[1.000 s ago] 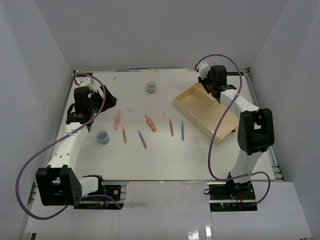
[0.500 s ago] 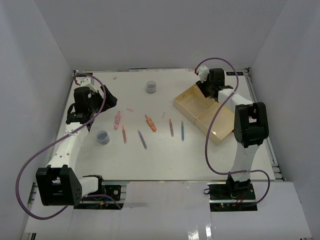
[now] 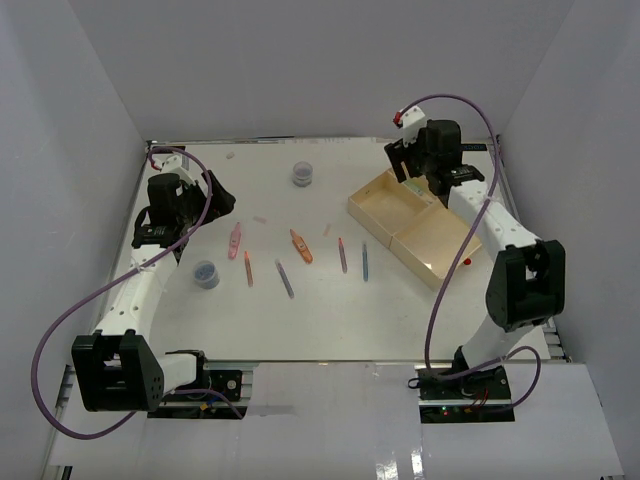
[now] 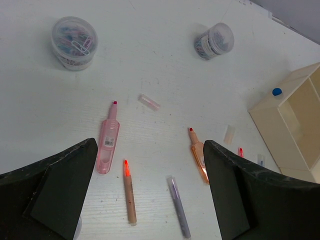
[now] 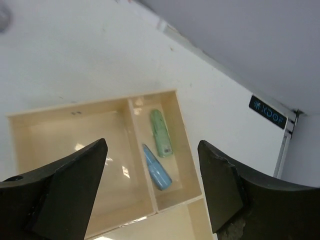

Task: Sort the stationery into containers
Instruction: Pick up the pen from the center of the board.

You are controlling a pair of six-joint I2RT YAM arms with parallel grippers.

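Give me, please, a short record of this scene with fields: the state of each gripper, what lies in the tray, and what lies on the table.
left gripper: open, empty, above the loose pens
right gripper: open, empty, above the tray
tray: beige, divided into compartments
in tray: green piece and blue piece, both in the same narrow compartment
on table: pink highlighter, orange pen, purple pen, round tubs
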